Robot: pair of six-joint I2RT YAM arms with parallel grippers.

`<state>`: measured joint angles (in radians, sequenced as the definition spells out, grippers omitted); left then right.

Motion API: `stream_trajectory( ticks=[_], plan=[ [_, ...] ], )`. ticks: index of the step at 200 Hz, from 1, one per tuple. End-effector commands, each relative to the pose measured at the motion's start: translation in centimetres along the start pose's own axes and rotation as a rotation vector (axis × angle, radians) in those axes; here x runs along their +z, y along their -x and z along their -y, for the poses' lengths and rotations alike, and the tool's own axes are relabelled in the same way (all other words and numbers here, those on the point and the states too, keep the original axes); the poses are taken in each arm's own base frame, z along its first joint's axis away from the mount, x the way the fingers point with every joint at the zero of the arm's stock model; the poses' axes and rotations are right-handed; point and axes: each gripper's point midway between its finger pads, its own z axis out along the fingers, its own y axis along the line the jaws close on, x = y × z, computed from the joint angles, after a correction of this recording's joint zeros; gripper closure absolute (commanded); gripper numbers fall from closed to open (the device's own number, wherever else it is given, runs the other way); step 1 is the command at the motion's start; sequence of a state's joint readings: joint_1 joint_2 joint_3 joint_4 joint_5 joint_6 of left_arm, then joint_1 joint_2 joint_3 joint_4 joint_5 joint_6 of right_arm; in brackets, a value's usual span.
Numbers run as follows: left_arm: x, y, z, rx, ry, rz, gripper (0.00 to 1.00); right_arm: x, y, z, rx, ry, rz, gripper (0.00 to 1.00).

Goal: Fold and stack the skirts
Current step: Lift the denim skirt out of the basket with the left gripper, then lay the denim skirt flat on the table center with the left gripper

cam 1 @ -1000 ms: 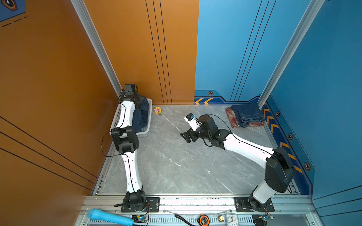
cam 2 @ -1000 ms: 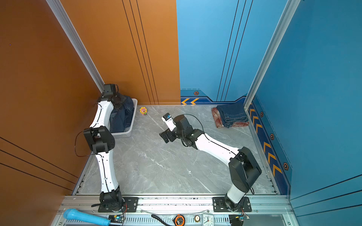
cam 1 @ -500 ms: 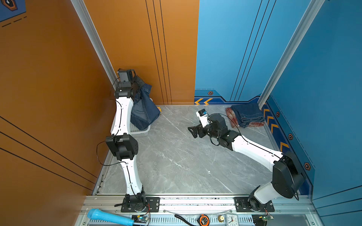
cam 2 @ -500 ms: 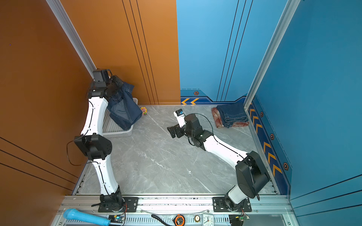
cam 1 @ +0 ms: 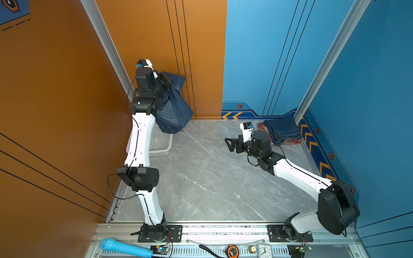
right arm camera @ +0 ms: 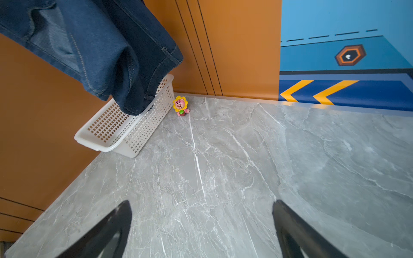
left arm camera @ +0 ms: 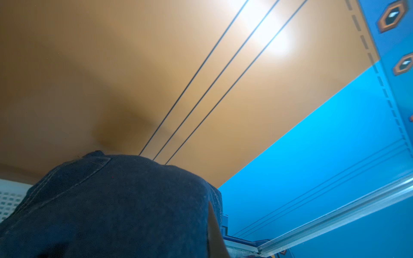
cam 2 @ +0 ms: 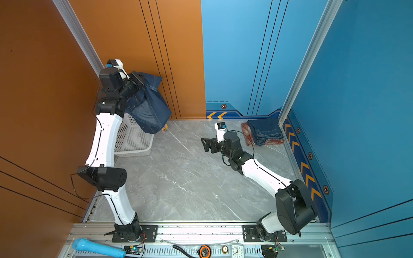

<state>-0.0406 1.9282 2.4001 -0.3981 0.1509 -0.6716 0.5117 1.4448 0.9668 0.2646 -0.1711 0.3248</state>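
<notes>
a dark blue denim skirt (cam 1: pixel 175 107) (cam 2: pixel 150 111) hangs bunched from the left fingers (cam 1: pixel 165 81), which are clenched on its upper edge and mostly buried in the cloth; in the left wrist view the denim (left arm camera: pixel 111 212) fills the near field. it is held high against the orange wall, and its lowest fold hangs over the far end of the white perforated basket (cam 1: pixel 161 143) (right arm camera: pixel 125 136); whether it touches the rim i cannot tell. in the far right corner of the bench (cam 1: pixel 201 178) a second denim skirt (cam 1: pixel 282 130) lies folded on top of a red plaid skirt (cam 1: pixel 290 142), whose edges show around it. the right fingers (right arm camera: pixel 107 230) (cam 1: pixel 230 141) are spread wide and hold nothing, hovering well above the bare bench near the folded pile and pointing toward the basket. a small pink bear toy with yellow petals (right arm camera: pixel 181 106) stands just beside the basket's far corner.
</notes>
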Motion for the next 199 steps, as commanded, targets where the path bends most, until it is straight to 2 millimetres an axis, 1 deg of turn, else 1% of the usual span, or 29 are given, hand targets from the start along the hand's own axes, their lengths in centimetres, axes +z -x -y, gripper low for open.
stream_trajectory(
  ticks=[1, 13, 32, 48, 50, 52, 75, 89, 103, 119, 124, 131, 137, 143, 151, 157, 165, 172, 182, 185, 189, 192, 194, 199],
  plan=[
    [-3.5, 2.8, 7.5, 0.077, -0.211, 0.100, 1.00, -1.3, 1.9, 0.8, 0.068, -0.021, 0.089, 0.02],
    [-4.0, 2.0, 9.4, 0.079, -0.261, 0.081, 1.00, -1.9, 2.1, 1.9, 0.090, -0.062, 0.106, 0.02],
    [-4.3, -0.3, 11.7, 0.055, -0.335, 0.021, 1.00, -3.4, 2.7, 4.4, 0.143, -0.155, 0.144, 0.02],
    [-4.1, -3.3, 13.2, 0.024, -0.383, -0.052, 1.00, -5.0, 3.0, 6.7, 0.192, -0.226, 0.175, 0.02],
    [-4.2, -3.2, 13.7, 0.025, -0.405, -0.041, 1.00, -5.2, 3.0, 7.0, 0.198, -0.235, 0.179, 0.02],
    [-4.2, -3.5, 14.0, 0.022, -0.415, -0.045, 1.00, -5.4, 3.1, 7.3, 0.203, -0.243, 0.181, 0.03],
    [-3.3, -7.9, 16.4, -0.004, -0.483, -0.155, 1.00, -7.4, 2.9, 9.8, 0.250, -0.324, 0.182, 0.03],
    [-2.9, -10.2, 17.6, -0.020, -0.519, -0.212, 1.00, -8.7, 2.8, 10.7, 0.259, -0.362, 0.188, 0.03],
    [-2.8, -12.0, 18.7, -0.026, -0.555, -0.261, 1.00, -9.9, 2.7, 11.3, 0.266, -0.395, 0.195, 0.03],
    [-2.7, -14.3, 19.3, -0.023, -0.574, -0.322, 1.00, -11.0, 2.5, 11.6, 0.263, -0.419, 0.195, 0.03],
    [-2.5, -15.9, 18.7, -0.034, -0.552, -0.374, 1.00, -11.3, 2.4, 11.7, 0.259, -0.427, 0.192, 0.03],
    [-2.6, -17.8, 18.6, -0.045, -0.555, -0.424, 1.00, -11.7, 2.2, 11.9, 0.256, -0.445, 0.187, 0.03],
    [-2.8, -19.9, 18.7, -0.047, -0.570, -0.482, 1.00, -12.1, 2.1, 12.0, 0.251, -0.459, 0.181, 0.03],
    [-3.2, -21.8, 18.8, -0.046, -0.590, -0.540, 0.92, -12.4, 1.8, 12.1, 0.247, -0.474, 0.171, 0.03],
    [-3.8, -24.5, 18.6, -0.046, -0.607, -0.618, 0.75, -12.8, 1.5, 12.4, 0.244, -0.494, 0.161, 0.03],
    [-4.6, -26.3, 18.7, -0.041, -0.630, -0.672, 0.61, -13.1, 1.4, 12.5, 0.243, -0.505, 0.157, 0.03],
    [-5.8, -28.1, 18.6, -0.024, -0.656, -0.728, 0.41, -13.3, 1.1, 12.7, 0.245, -0.516, 0.144, 0.03],
    [-6.7, -29.2, 18.3, -0.008, -0.666, -0.757, 0.29, -13.4, 0.8, 13.1, 0.251, -0.529, 0.134, 0.03],
    [-8.1, -30.1, 17.7, 0.011, -0.677, -0.787, 0.18, -13.3, 0.4, 13.5, 0.264, -0.537, 0.114, 0.03],
    [-8.4, -30.2, 17.5, 0.014, -0.681, -0.794, 0.15, -13.2, 0.3, 13.6, 0.269, -0.537, 0.108, 0.02],
    [-8.8, -30.4, 17.1, 0.015, -0.681, -0.804, 0.15, -13.0, 0.2, 13.7, 0.274, -0.536, 0.100, 0.02],
    [-9.1, -30.6, 16.7, 0.014, -0.677, -0.813, 0.10, -12.9, 0.2, 13.8, 0.278, -0.537, 0.095, 0.02],
    [-9.2, -30.3, 16.9, 0.018, -0.692, -0.796, 0.09, -12.8, 0.1, 13.9, 0.282, -0.537, 0.090, 0.02],
    [-9.4, -30.2, 16.4, 0.020, -0.692, -0.791, 0.08, -12.5, 0.0, 14.1, 0.291, -0.538, 0.082, 0.02]
  ],
)
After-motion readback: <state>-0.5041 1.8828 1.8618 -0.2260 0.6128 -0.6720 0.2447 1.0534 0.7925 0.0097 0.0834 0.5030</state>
